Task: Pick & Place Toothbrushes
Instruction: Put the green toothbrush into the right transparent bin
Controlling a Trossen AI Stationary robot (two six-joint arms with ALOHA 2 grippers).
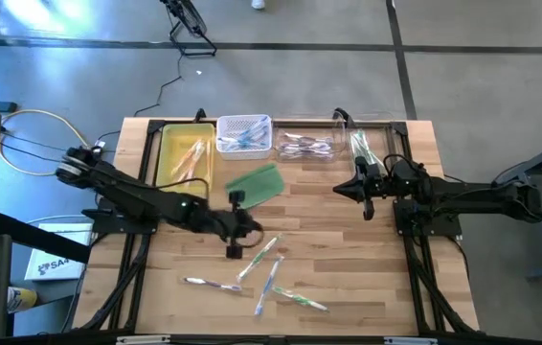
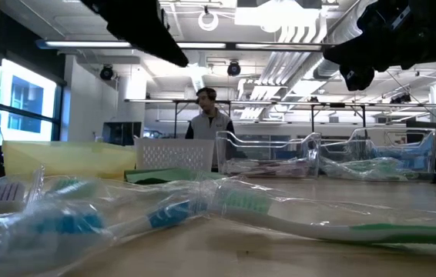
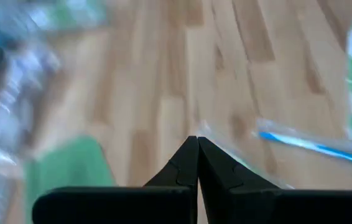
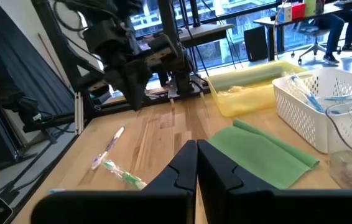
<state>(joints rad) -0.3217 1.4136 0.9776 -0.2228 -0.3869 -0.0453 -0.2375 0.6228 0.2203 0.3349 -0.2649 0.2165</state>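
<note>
High view: the left gripper hangs over the counter, fingers shut on nothing, beside loose toothbrushes at the near middle. The right gripper hovers at the right, fingers shut and empty. Low view: wrapped toothbrushes lie nearest. Left wrist view: shut fingers, nothing between them.
</note>
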